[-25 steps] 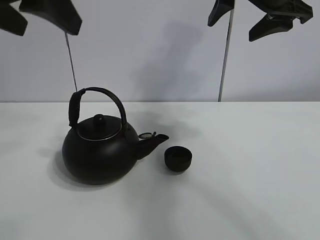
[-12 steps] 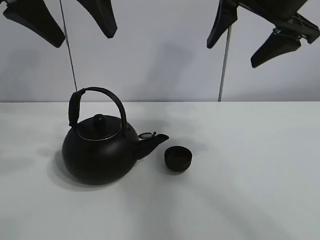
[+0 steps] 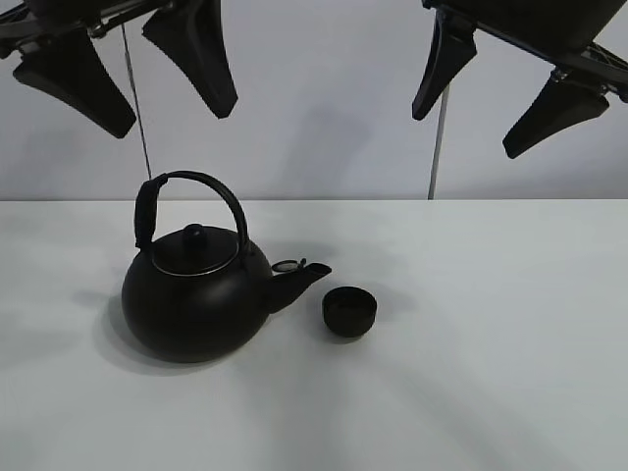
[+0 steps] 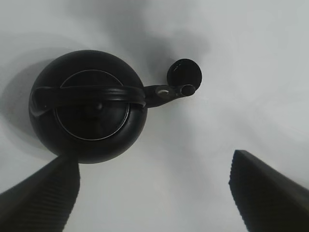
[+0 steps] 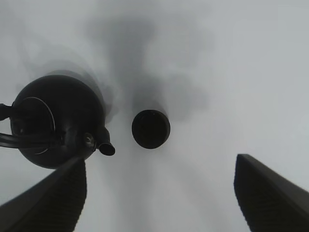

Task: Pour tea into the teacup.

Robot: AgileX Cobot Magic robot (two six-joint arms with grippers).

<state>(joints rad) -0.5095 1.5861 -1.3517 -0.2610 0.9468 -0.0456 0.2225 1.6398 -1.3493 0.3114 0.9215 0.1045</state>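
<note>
A big round black kettle [image 3: 196, 299] with an arched handle stands left of centre on the white table, spout pointing right. The small black teacup [image 3: 349, 311] sits just right of the spout tip, apart from it. The kettle [image 4: 88, 106] and teacup [image 4: 184, 73] also show in the left wrist view, and the kettle [image 5: 53, 121] and teacup [image 5: 150, 128] in the right wrist view. My left gripper [image 3: 147, 69] hangs open high above the kettle. My right gripper [image 3: 500, 78] hangs open high above the table's right side. Both are empty.
The white table [image 3: 491, 373] spreads wide to the right and in front of the kettle. A pale wall stands behind, with two thin upright rods [image 3: 442, 128] at the table's back edge.
Both grippers have come down lower into view at the top of the exterior view. The kettle and teacup have not moved.
</note>
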